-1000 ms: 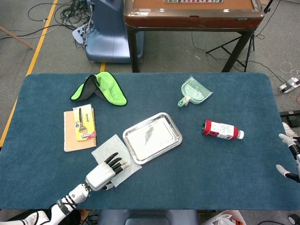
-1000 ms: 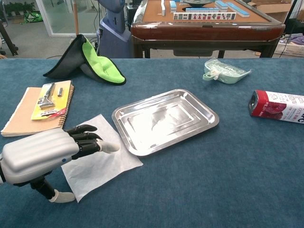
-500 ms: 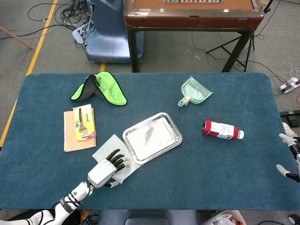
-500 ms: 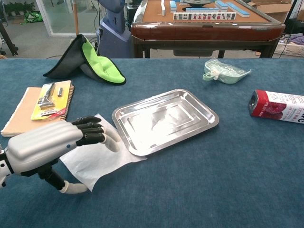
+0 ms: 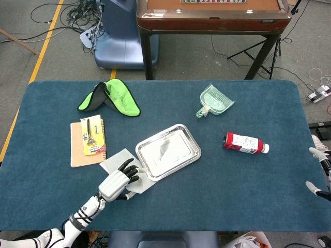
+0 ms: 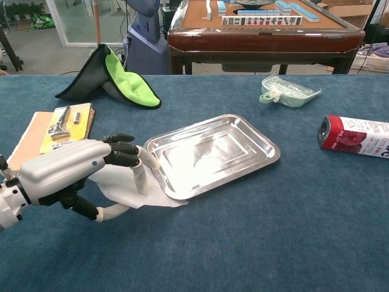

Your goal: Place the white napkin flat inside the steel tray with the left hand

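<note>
A steel tray (image 5: 168,151) lies on a blue table (image 5: 248,191). Just left of the tray, a white napkin (image 6: 130,185) lies spread out on the table, one edge tucked under the tray's near-left corner. The left hand (image 6: 73,170) grips the napkin, dark fingers (image 6: 124,159) curled over it and thumb below. The right hand (image 5: 319,173) shows only partly, far right of the tray; I cannot tell its state. A red bottle (image 5: 244,143) lies right of the tray.
</note>
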